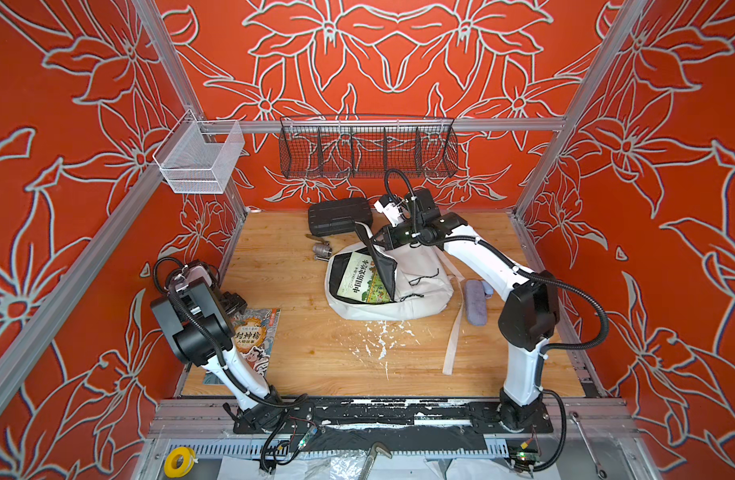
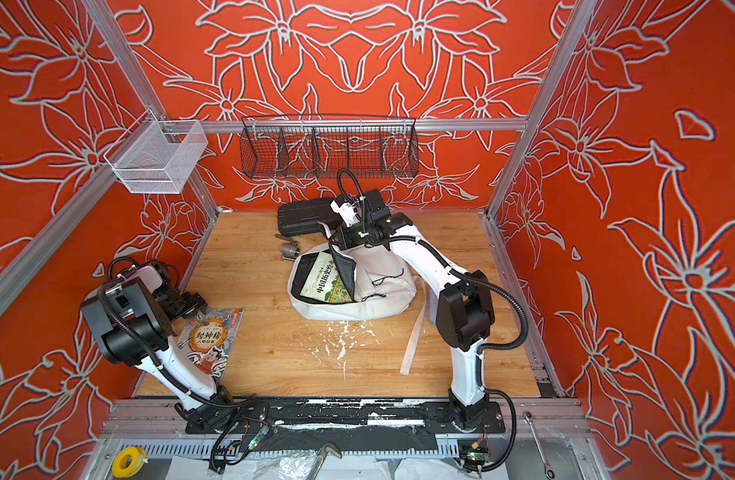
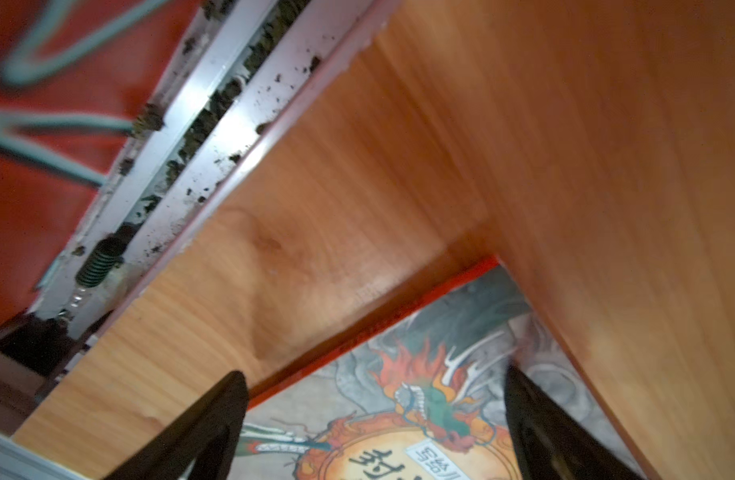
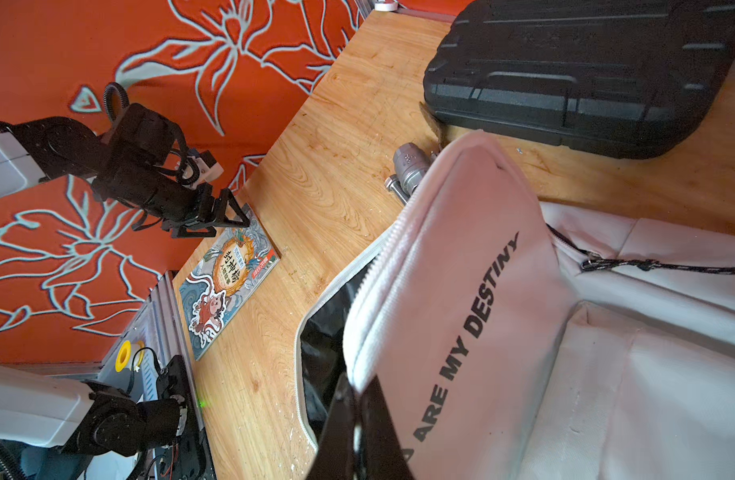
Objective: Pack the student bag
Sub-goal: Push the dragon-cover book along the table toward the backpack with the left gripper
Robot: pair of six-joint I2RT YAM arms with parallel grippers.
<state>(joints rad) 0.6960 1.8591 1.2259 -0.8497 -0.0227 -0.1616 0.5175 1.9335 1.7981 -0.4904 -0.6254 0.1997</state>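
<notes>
Robot lab test cell: aluminium extrusion frame (image 1: 503,124), printed red floral backdrop panels (image 1: 399,62), wooden tabletop (image 1: 315,353). Black wire basket (image 1: 351,151) hangs beyond right gripper (image 1: 377,241); wrench (image 1: 586,442), yellow tape roll (image 1: 169,461) well in front of it.

White student bag (image 1: 424,299), black lettering, dark lining showing; beyond the bag a ribbed black case (image 1: 340,216), beside it a lilac pouch (image 1: 476,301); orange walls (image 1: 399,62), pale flower outlines.
</notes>
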